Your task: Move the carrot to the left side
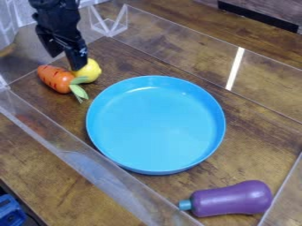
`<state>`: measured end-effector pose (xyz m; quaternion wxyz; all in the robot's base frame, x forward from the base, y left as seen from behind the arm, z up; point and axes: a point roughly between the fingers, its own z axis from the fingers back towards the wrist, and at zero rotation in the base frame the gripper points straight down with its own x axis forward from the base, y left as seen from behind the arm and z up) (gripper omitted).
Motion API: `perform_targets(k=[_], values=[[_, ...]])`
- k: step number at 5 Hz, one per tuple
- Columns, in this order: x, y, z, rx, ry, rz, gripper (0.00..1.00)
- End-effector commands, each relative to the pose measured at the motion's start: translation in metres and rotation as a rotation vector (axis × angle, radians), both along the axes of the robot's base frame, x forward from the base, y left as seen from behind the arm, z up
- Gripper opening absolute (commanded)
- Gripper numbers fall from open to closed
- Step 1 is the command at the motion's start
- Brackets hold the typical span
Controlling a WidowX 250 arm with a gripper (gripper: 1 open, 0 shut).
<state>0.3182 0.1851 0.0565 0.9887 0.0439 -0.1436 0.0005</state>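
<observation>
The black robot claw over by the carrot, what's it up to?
The black claw hangs open above the carrot and lemon, seemingly holding neither. Its job is moving the carrot left. A blue plate and an eggplant are nearby, untouched.

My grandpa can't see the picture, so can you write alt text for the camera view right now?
A robot arm's black claw is open just above an orange toy carrot and a yellow lemon that sit side by side. Nearby is a big round blue plate, with a purple eggplant beyond its other side, on a brown wooden surface.
</observation>
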Motion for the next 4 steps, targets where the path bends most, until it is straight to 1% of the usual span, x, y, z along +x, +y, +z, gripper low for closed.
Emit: perform_targets(k=[1,3,4], values=[[0.012,0.007,0.014,0.033,-0.049,0.004,1.00],[0.021,0.004,0.009,0.036,-0.053,0.003,1.00],[0.022,0.005,0.008,0.036,-0.049,0.001,1.00]])
